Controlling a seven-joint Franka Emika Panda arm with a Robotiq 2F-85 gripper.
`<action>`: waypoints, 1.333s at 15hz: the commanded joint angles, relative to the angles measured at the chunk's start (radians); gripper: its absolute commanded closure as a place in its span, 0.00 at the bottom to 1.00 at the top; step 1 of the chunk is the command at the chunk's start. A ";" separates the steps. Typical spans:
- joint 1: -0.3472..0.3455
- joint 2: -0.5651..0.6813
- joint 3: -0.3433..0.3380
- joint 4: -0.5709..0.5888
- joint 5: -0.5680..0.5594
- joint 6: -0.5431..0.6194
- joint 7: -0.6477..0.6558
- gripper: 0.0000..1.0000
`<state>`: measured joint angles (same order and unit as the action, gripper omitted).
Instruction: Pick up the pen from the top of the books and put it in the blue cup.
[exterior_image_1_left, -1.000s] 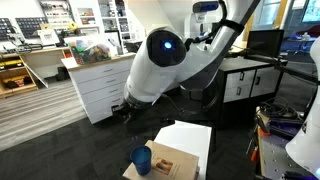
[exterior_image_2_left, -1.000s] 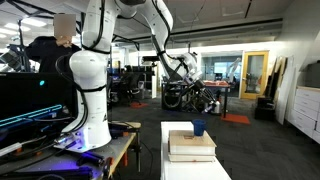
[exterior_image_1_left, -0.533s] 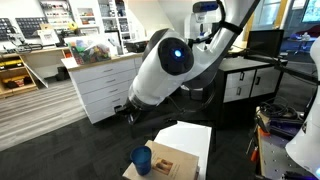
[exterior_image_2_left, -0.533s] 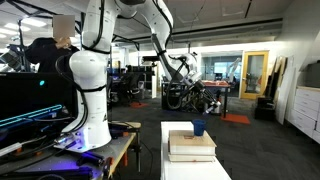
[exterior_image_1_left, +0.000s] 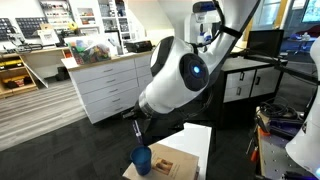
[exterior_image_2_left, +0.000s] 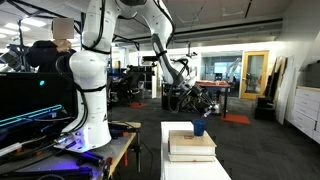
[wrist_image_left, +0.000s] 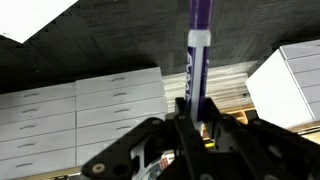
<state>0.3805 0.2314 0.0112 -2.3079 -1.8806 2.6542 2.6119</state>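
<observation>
In the wrist view my gripper (wrist_image_left: 190, 112) is shut on the pen (wrist_image_left: 198, 45), a purple and white stick that points away from the camera. In an exterior view the gripper (exterior_image_1_left: 135, 122) hangs just above the blue cup (exterior_image_1_left: 142, 160). The cup stands on top of the tan-brown books (exterior_image_1_left: 170, 160) on the white board (exterior_image_1_left: 192, 142). The cup (exterior_image_2_left: 199, 127) and the books (exterior_image_2_left: 190, 146) also show in an exterior view, where the gripper looks small. The top of the books holds the cup.
White drawer cabinets (exterior_image_1_left: 100, 85) stand behind the arm and fill the wrist view (wrist_image_left: 60, 110). My white robot arm (exterior_image_2_left: 90, 70) stands at a desk with a monitor (exterior_image_2_left: 30, 105). Dark floor surrounds the small white table (exterior_image_2_left: 195, 168).
The arm has swung to the right and downward in the exterior view. It has carried the gripper with the pen closer over the blue cup. Cup and books have not moved.
</observation>
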 joint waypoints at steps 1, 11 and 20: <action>-0.084 -0.016 0.105 0.000 -0.003 -0.037 -0.013 0.94; -0.130 -0.027 0.211 0.013 -0.023 -0.086 -0.016 0.94; -0.144 -0.019 0.217 0.009 -0.094 -0.116 -0.003 0.94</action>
<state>0.2660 0.2317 0.2051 -2.2800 -1.9289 2.5596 2.5963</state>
